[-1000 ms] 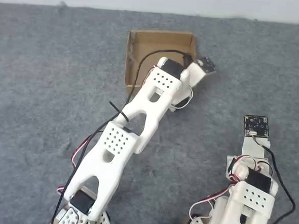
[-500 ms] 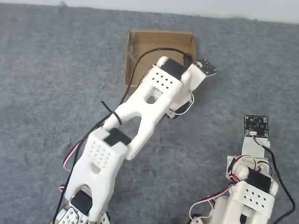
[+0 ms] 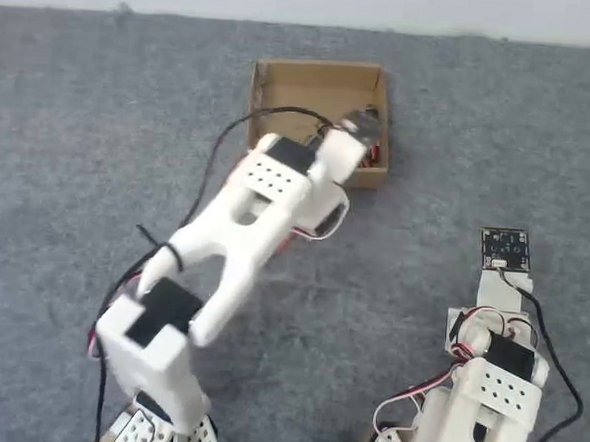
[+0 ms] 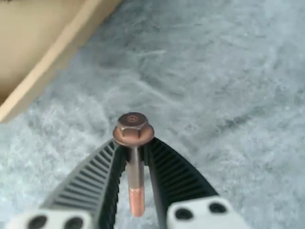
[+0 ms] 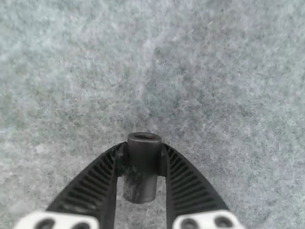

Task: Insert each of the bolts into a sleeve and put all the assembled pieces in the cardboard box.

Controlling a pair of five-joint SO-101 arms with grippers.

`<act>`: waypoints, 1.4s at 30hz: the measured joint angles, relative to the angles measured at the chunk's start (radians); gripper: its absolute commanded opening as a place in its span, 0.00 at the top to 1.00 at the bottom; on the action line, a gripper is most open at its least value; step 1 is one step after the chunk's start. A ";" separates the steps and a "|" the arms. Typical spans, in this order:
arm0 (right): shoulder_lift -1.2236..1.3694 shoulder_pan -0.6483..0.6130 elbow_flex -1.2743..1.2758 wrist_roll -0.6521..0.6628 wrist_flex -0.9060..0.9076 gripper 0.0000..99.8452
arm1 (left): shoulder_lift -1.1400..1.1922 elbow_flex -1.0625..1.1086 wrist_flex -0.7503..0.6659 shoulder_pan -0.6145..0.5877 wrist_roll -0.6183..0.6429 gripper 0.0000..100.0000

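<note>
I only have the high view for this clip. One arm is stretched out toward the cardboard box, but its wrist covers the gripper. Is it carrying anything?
Observer: Yes. In the left wrist view the left gripper is shut on a copper-coloured bolt. The shank between the fingers is bare, with no sleeve on it.
Operator: And the other arm, parked low at the table's near edge, is it holding anything?
Observer: The right wrist view shows the right gripper shut on a dark sleeve, with its open end pointing up toward the wrist camera.
</note>
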 measured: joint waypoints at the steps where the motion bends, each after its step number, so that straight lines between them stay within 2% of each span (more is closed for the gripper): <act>1: 0.000 0.000 0.000 0.000 0.000 0.99 | -0.023 0.032 -0.023 -0.020 0.015 0.99; 12: 0.000 -0.051 0.006 0.000 -0.014 0.99 | -0.350 0.511 -0.354 -0.284 0.201 0.99; 18: 0.000 -0.118 0.031 0.000 -0.126 0.99 | -0.566 0.756 -0.443 -0.532 0.247 0.99; 23: 0.000 -0.241 0.031 0.000 -0.269 0.99 | -0.680 0.987 -0.577 -0.667 0.247 0.99; 30: 0.000 -0.394 0.031 0.000 -0.407 0.99 | -0.810 1.120 -0.598 -0.767 0.169 0.99; 42: 0.000 -0.637 0.031 0.000 -0.626 0.99 | -0.970 1.212 -0.601 -0.773 0.144 0.99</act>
